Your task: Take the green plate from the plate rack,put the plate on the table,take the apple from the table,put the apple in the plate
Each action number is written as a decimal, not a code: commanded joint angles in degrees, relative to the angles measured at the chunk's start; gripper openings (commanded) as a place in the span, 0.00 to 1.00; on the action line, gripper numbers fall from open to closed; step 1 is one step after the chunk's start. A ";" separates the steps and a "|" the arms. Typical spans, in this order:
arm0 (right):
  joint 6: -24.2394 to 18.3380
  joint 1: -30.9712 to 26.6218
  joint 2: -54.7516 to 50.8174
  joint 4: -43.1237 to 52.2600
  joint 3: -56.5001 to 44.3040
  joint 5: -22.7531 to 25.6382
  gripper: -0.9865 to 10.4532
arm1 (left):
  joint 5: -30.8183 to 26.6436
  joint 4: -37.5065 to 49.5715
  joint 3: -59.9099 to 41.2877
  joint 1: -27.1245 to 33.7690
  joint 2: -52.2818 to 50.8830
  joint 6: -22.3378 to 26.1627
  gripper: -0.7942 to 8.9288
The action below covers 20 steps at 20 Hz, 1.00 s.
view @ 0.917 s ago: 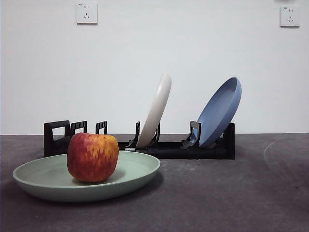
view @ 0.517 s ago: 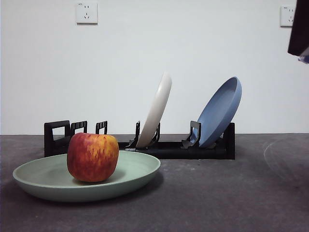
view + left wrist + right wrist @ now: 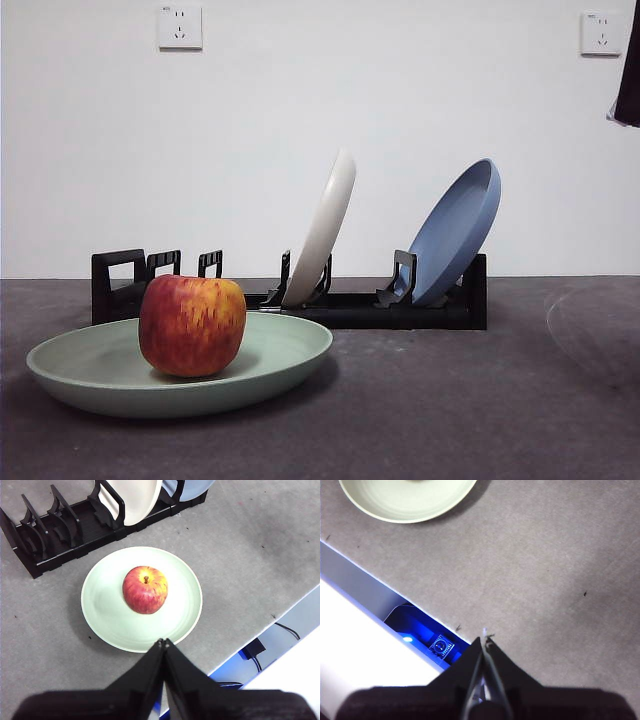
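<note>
The apple (image 3: 192, 325) sits upright in the green plate (image 3: 290, 358), which lies flat on the table (image 3: 460, 410) in front of the plate rack (image 3: 350, 305). In the left wrist view the apple (image 3: 145, 589) rests at the middle of the green plate (image 3: 105, 605), and my left gripper (image 3: 163, 642) is shut and empty, high above the plate's near rim. My right gripper (image 3: 484, 641) is shut and empty above the table's edge, with the green plate's rim (image 3: 405, 505) far from it. A black arm tip (image 3: 628, 70) shows at the top right of the front view.
A cream-white plate (image 3: 322, 230) and a blue plate (image 3: 455, 232) lean in the rack's slots. The table edge (image 3: 395, 592) drops off to the floor with a blue-lit device (image 3: 441, 645) below. Two wall sockets (image 3: 179, 27) sit on the white wall.
The black arm tip at the top right has drawn back toward the picture's edge and shows less. The apple, plates and rack have not moved.
</note>
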 commanded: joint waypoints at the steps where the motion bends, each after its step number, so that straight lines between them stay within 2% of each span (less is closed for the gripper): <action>1: 0.81 0.17 -0.04 0.28 -0.33 0.28 0.09 | -0.20 0.17 -0.11 -0.09 0.61 -0.13 0.08; 9: 0.81 0.17 -0.04 0.31 -0.33 0.26 0.09 | -0.17 0.37 -0.11 0.87 2.73 -0.13 0.08; 11: 0.81 0.17 -0.04 0.31 -0.33 0.26 0.09 | 0.90 0.57 -0.13 4.13 1.75 -0.04 0.08; 14: 0.81 0.17 -0.04 0.31 -0.33 0.33 0.09 | 0.68 4.17 -0.28 12.26 -0.24 3.58 0.08; 16: 0.81 0.17 -0.04 0.44 -0.33 0.81 0.09 | -0.31 13.16 -2.62 20.37 -3.06 7.54 0.08; 17: 0.81 0.17 -0.04 0.42 -0.33 0.85 0.09 | 1.07 20.46 -5.62 25.14 -5.29 8.83 0.08; 20: 0.81 0.17 -0.04 0.42 -0.33 1.16 0.09 | 9.77 38.93 -18.43 35.87 -13.11 8.24 0.08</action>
